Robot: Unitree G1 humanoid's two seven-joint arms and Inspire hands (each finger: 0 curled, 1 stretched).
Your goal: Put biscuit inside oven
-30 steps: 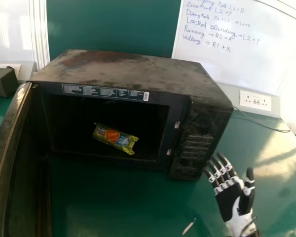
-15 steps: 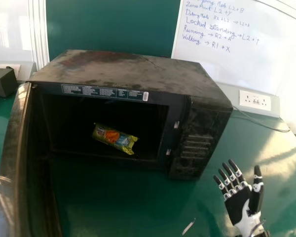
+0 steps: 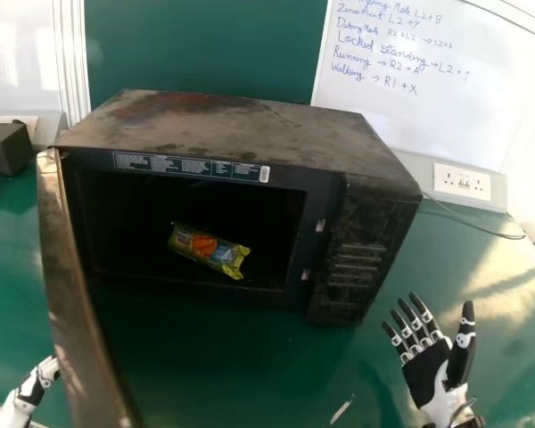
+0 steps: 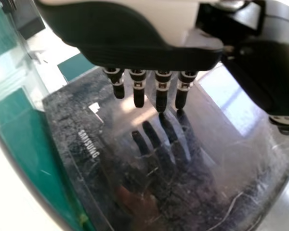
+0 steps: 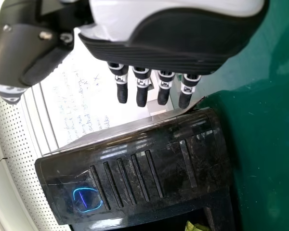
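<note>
Left hand (image 3: 37,382) at outer face of open oven door (image 3: 71,285), fingers straight, grasping nothing, seemingly touching it. Biscuit packet (image 3: 209,250) lies inside oven (image 3: 232,125). Right hand (image 3: 425,373) beside oven, empty, fingers extended, thumb apart.

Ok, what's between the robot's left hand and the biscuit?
The open door stands between the left hand and the biscuit, in the head view.

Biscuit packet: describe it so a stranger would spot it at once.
On the green table stands a dark microwave oven with its door open. Inside, toward the front, the biscuit packet lies at a slant. It is yellow-green with orange and blue patches, unlike the black interior around it.
</note>
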